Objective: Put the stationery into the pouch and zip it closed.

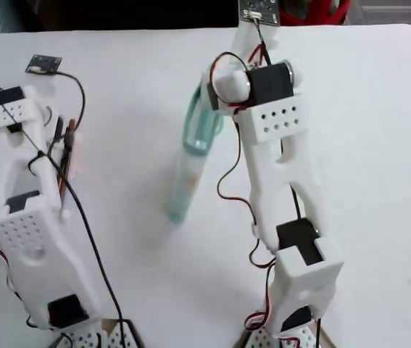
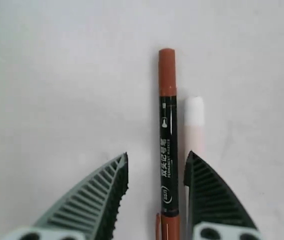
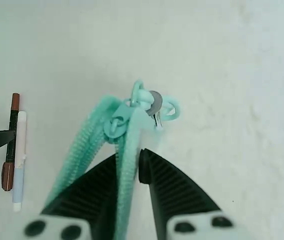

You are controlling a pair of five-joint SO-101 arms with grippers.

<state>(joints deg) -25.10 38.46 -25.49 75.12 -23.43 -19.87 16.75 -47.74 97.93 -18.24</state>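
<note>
So the left gripper [image 2: 157,165] is hanging right over the brown-capped marker [image 2: 168,150] near the left edge of the bench [image 1: 379,145], with its fingers spread wide on either side of the barrel and not gripping anything yet. A white pen [image 2: 194,120] is lying just beside the marker, parallel to it, with one finger sitting more or less over its lower end. That's the tricky bit, I think: both are slick round plastic barrels, so closing carelessly is probably going to roll one away or pinch both at once. I'd be centring on the marker's black middle and squeezing across it, letting the ribbed rubbery pads do the work. Meanwhile the right gripper [image 3: 128,157] is pinching the mint-green pouch [image 3: 96,150] around the middle of the bench, its fingers nearly closed on the fabric edge right by the zipper slider [image 3: 115,125] and its pull ring [image 3: 154,102]. The pouch is soft and floppy, with chunky plastic teeth that are looking parted, so I reckon it's being held for loading.
</note>
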